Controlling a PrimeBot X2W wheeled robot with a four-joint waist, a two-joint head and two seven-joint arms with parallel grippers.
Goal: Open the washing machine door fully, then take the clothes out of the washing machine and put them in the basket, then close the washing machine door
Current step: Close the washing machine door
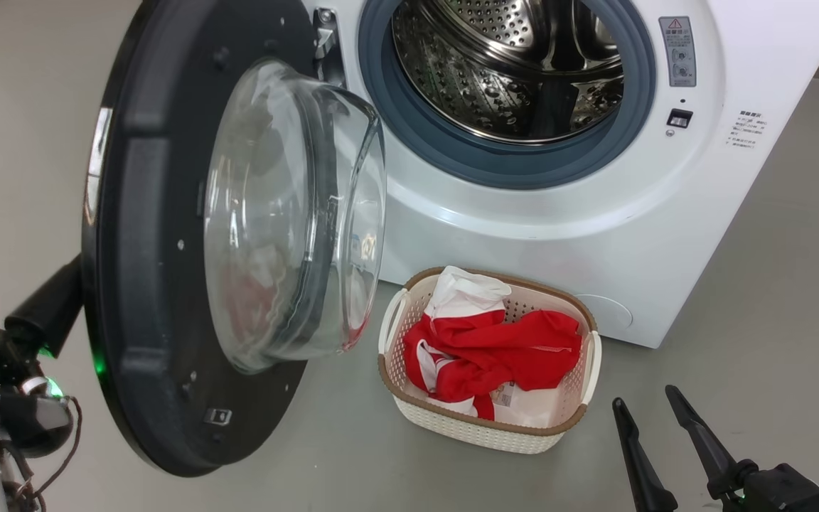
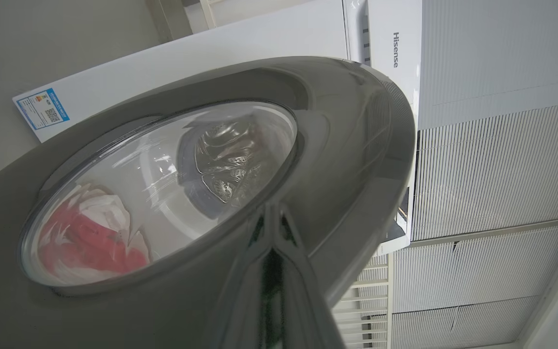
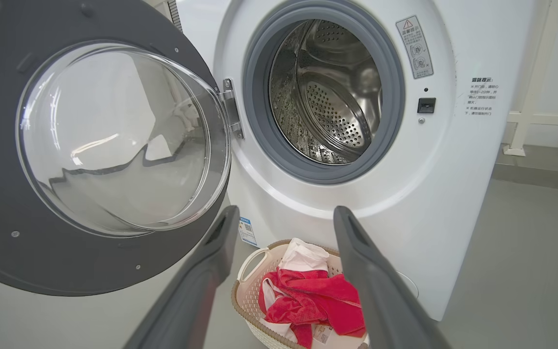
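Red-and-white fabric clothes lay in the cream perforated plastic basket near the white front-loading washing machine, whose drum looked empty. Only closing the wide-open round black-rimmed glass door was left. The left hand, pinched shut and empty, sat at its outer face, and the right hand was spread wide, empty.

The washing machine door shows its glossy dark outer rim across the left wrist view. The left gripper has its 2 fingers pressed together, lying close against that rim. Through the glass centre appear the red and white clothes and the perforated drum. Behind stands the washing machine with a blue label.
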